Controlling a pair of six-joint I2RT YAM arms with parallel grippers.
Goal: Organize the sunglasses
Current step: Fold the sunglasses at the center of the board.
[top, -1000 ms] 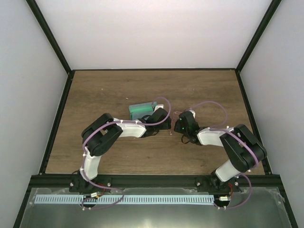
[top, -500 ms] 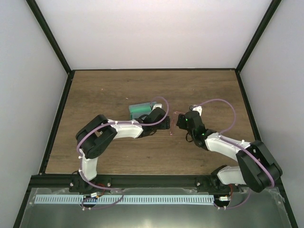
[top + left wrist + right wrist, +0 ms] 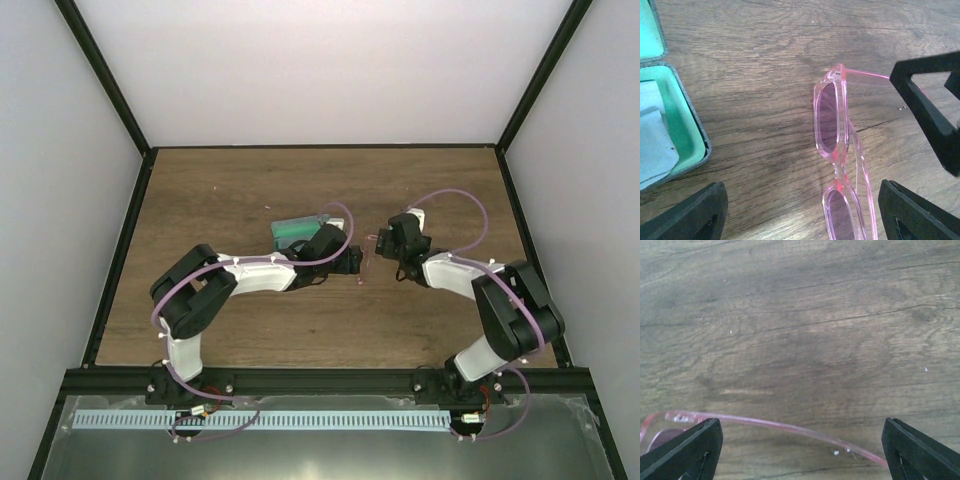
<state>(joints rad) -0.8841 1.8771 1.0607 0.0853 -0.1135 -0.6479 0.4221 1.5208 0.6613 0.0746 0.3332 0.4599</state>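
Pink translucent sunglasses (image 3: 839, 145) lie flat on the wooden table, lenses purple-tinted, one temple arm (image 3: 780, 424) stretched out. In the top view the sunglasses (image 3: 365, 262) rest between the two arms. My left gripper (image 3: 802, 220) is open, with the frame lying between its fingers, closer to the right finger (image 3: 920, 215) and untouched. My right gripper (image 3: 802, 450) is open too, its fingers straddling the temple arm without gripping it. An open case with green lining (image 3: 675, 125) holding a pale cloth sits just left of the left gripper (image 3: 354, 262). The right gripper (image 3: 386, 244) faces it.
The green case (image 3: 297, 231) lies behind the left arm's wrist. The right gripper's black finger (image 3: 930, 105) shows at the right of the left wrist view. Bare wood of the table (image 3: 250, 180) extends to black frame rails and white walls on three sides.
Both grippers have opened wide, letting go of the sunglasses, which now lie on the table. The right gripper has moved a little toward the far side.
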